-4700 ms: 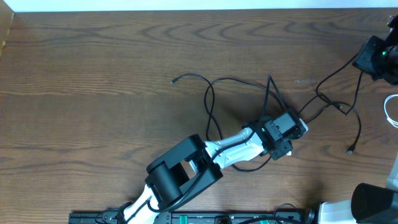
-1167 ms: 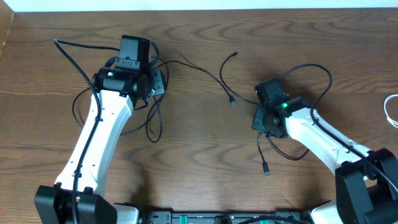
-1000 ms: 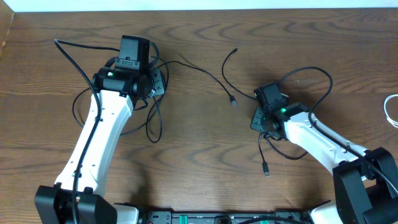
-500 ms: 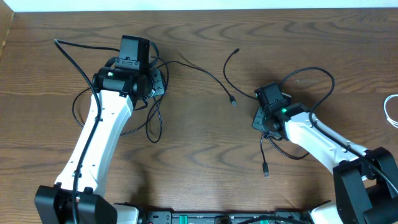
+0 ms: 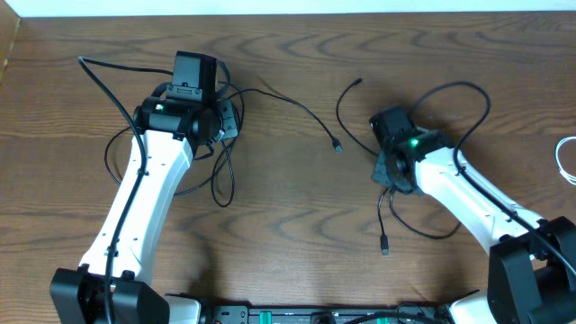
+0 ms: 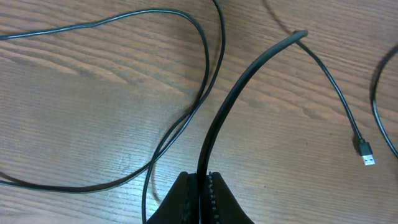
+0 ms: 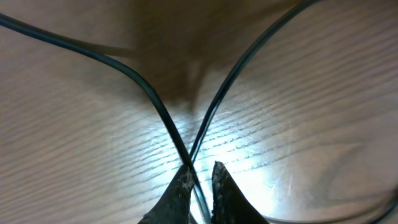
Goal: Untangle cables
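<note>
- On the dark brown wood-grain table (image 5: 288,45): two thin black flexible cables, lying in separate groups with bare wood between them.
- Clamped fully closed in the left gripper (image 6: 202,182): the left black cable (image 6: 214,121), rising out of the fingers in the left wrist view, then dropping to the wood and trailing off to a small silver-tipped plug (image 6: 365,154) that lies loose.
- From overhead, looped several times around the left arm, with strands crossing one another close to the gripper; judged not yet laid out straight.
- Narrowed to a slit in the right gripper (image 7: 200,169): the right black cable (image 7: 155,104), pinched just where two of its strands meet in an X.
- From overhead, spread in a wide arc beyond the right arm, with one free end (image 5: 358,83) up near the table's middle and a small dark plug (image 5: 384,248) below, toward the robot.
- At the far right edge: a thin white cord (image 5: 564,162), mostly out of frame and well apart from both black ones; cannot tell whether knotted.
- Judged past the main step, black parted from black.
- Probably left to do: opening each cable's own loops and crossings and laying each one flat.
</note>
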### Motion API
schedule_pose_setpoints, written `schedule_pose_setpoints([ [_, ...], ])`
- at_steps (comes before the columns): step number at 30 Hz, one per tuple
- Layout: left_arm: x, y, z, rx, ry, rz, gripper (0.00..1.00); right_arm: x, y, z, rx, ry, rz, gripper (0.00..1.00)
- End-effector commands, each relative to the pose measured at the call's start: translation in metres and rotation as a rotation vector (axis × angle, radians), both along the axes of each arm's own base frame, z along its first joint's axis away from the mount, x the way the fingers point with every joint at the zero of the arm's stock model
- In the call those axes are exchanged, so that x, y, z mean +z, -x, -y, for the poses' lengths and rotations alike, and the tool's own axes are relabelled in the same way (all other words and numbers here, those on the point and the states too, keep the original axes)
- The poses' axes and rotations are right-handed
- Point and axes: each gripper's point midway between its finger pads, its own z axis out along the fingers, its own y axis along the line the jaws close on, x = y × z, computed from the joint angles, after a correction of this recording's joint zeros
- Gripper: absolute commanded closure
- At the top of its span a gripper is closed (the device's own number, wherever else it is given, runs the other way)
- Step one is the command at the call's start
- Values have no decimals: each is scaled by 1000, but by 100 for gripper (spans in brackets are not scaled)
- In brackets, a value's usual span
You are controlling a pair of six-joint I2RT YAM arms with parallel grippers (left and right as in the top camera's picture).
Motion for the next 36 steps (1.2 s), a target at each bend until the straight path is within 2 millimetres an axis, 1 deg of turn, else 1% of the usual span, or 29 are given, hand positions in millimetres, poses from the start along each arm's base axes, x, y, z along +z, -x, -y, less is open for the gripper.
schedule_pose_setpoints([
  [1,7,1,-3,-5,-11,18,92,-25,14,-5,-36,-28,-31,90],
  [3,7,1,-3,-5,-11,18,93,-32,14,-13,-26,-74,-21,89],
  [5,7,1,-3,-5,-11,18,93,-36,15,-16,-24,-95,-17,87],
  [9,7,2,-3,-5,-12,14,93,-39,18,-14,-25,-86,-23,87],
  [13,6,3,-3,-5,-12,11,93,-40,20,-12,-74,-91,-26,87],
  [15,6,3,-3,-5,-13,8,93,-40,19,-10,-94,-84,-18,89],
  [19,6,3,-3,-5,-12,8,93,-39,15,-6,-101,-60,6,97],
  [24,5,4,-3,-5,-13,4,93,-39,11,-7,-100,-66,22,99],
  [30,5,4,-3,-5,-13,3,94,-39,9,-9,-100,-72,33,99],
  [33,5,4,-3,-5,-13,4,93,-30,-2,-11,-62,-81,68,99],
  [34,5,4,-3,-5,-13,4,92,-23,-8,-12,-32,-82,85,99],
  [36,5,4,-3,-5,-13,4,93,-3,-21,-14,35,-83,123,99],
])
